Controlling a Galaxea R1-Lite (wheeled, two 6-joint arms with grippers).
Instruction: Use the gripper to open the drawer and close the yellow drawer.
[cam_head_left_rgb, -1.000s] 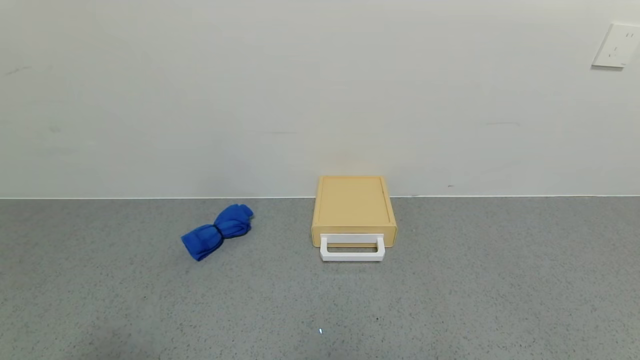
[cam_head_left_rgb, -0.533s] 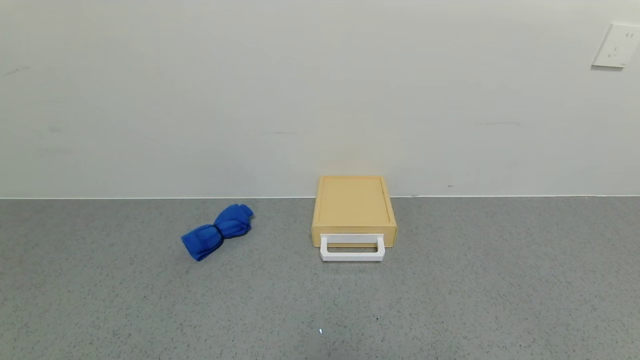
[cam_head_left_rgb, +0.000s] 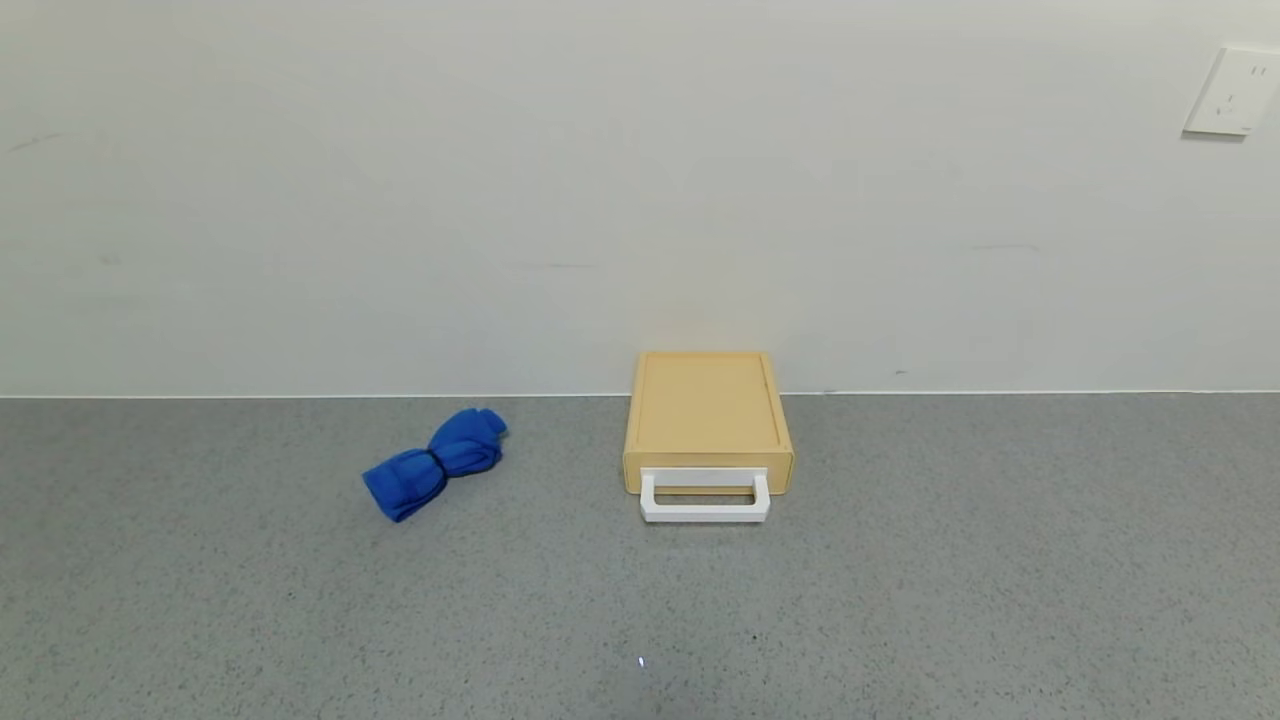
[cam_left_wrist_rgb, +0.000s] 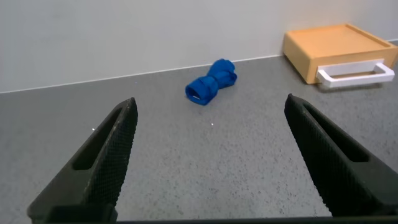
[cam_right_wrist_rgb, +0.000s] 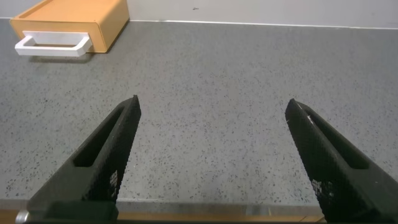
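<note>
The pale-yellow drawer (cam_head_left_rgb: 708, 412) stands against the wall at the middle of the grey table, shut, with its white loop handle (cam_head_left_rgb: 705, 503) facing me. It also shows in the left wrist view (cam_left_wrist_rgb: 339, 50) and the right wrist view (cam_right_wrist_rgb: 71, 22). Neither arm shows in the head view. My left gripper (cam_left_wrist_rgb: 211, 109) is open and empty, raised over the table, well short of the drawer. My right gripper (cam_right_wrist_rgb: 214, 106) is open and empty near the table's front edge, also far from the drawer.
A blue rolled cloth (cam_head_left_rgb: 436, 462) lies on the table left of the drawer; it also shows in the left wrist view (cam_left_wrist_rgb: 211, 82). A white wall socket (cam_head_left_rgb: 1232, 92) sits at the upper right. The grey table (cam_head_left_rgb: 900, 600) meets the wall behind the drawer.
</note>
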